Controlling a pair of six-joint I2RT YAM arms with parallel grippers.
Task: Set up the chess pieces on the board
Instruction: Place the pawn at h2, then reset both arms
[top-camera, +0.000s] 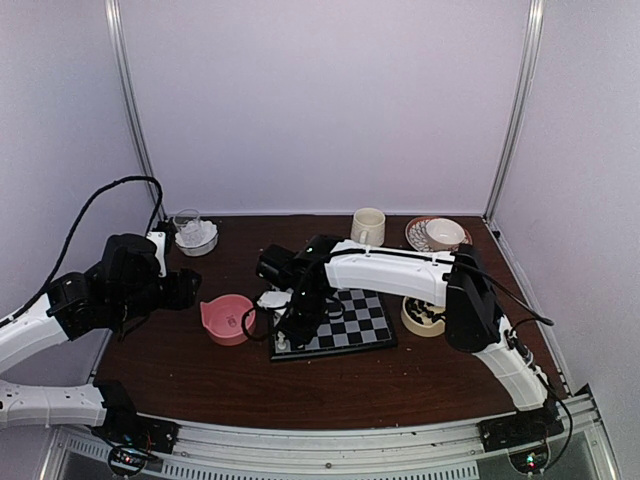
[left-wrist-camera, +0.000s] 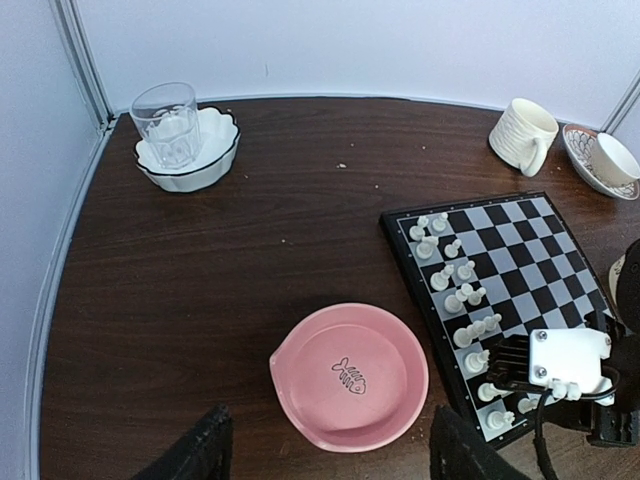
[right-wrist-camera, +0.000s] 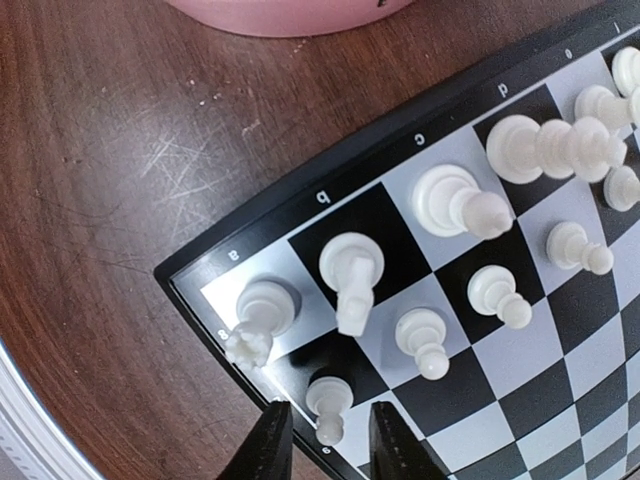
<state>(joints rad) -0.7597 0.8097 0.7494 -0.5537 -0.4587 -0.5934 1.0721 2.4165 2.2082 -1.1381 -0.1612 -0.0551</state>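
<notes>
The right tool (right-wrist-camera: 330, 447) hangs over the near-left corner of the board (right-wrist-camera: 300, 203). Its fingers stand narrowly apart on either side of a white pawn (right-wrist-camera: 329, 398) on a dark edge square, and they touch neither side of it. The square suits a 2nd-rank pawn, in front of the rook (right-wrist-camera: 262, 310) and near the knight (right-wrist-camera: 350, 278). Only the right wrist view shows this gap; from above, the arm hides it. The left wrist view shows 2 white ranks along the board's left side, right of the pink bowl (left-wrist-camera: 350, 375). The left tool (left-wrist-camera: 335, 455) is wide and empty over the bench (left-wrist-camera: 200, 290), probably to stay out of the way.
</notes>
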